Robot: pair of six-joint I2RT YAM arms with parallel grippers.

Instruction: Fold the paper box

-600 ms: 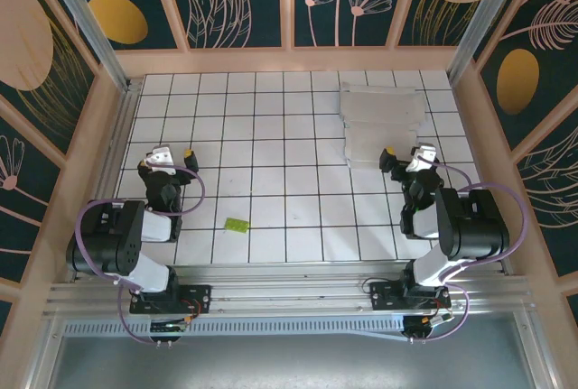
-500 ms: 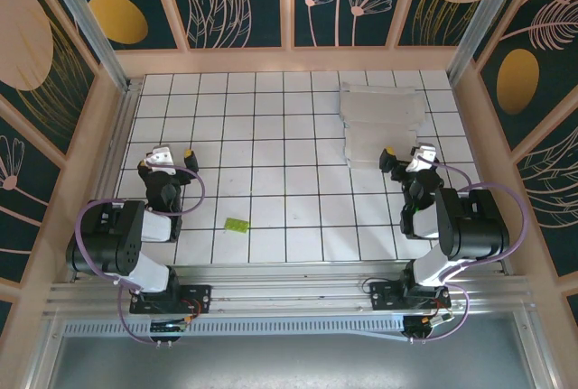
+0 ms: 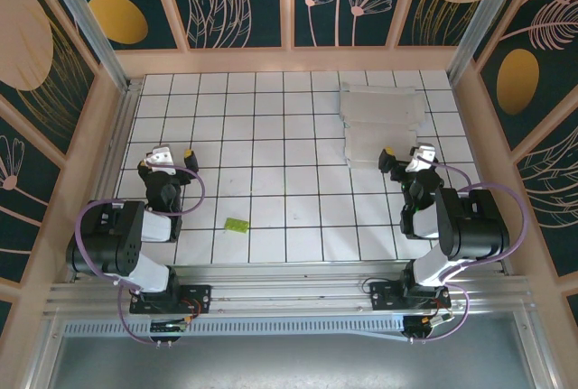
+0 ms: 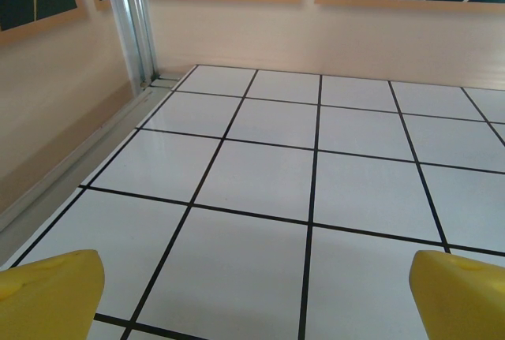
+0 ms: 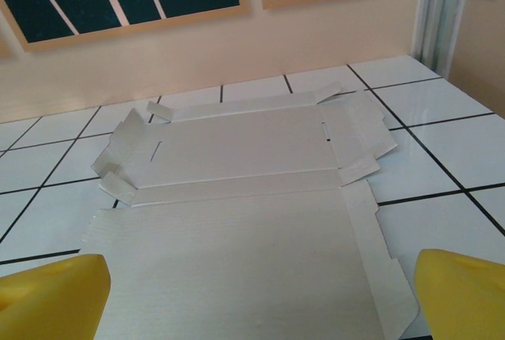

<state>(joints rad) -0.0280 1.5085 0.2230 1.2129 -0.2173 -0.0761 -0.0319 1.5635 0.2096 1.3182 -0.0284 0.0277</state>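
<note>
**Q:** What surface and room did the figure show?

**A:** A white tiled desk point(image 3: 271, 127) ruled with black grid lines. Pale wooden walls enclosed it, carrying dark teal panels point(image 3: 235, 1) painted with gold discs and pink plant outlines. Aluminium posts point(image 3: 83, 19) stood at the far corners. A small lime-green piece point(image 3: 237, 224) lay on the near tiles, closer to the left arm.

**Q:** Where did the task's thing lie relative to each tool?

**A:** The thin white paper box point(image 3: 381, 123) lay unfolded and flat on the far right part of the desk, its flaps spread. It lay just beyond the right tool point(image 3: 406, 154) and apart from it. In the right wrist view the paper box point(image 5: 245, 222) extended ahead of the right tool point(image 5: 256, 297), its near edge lying between the yellow fingertips point(image 5: 55, 297). That tool's jaws stood wide apart and gripped nothing. The left tool point(image 3: 174, 155) was on the left side of the desk, well apart from the box. In the left wrist view the left tool point(image 4: 252, 300) was likewise spread wide over bare tiles and held nothing.
</note>
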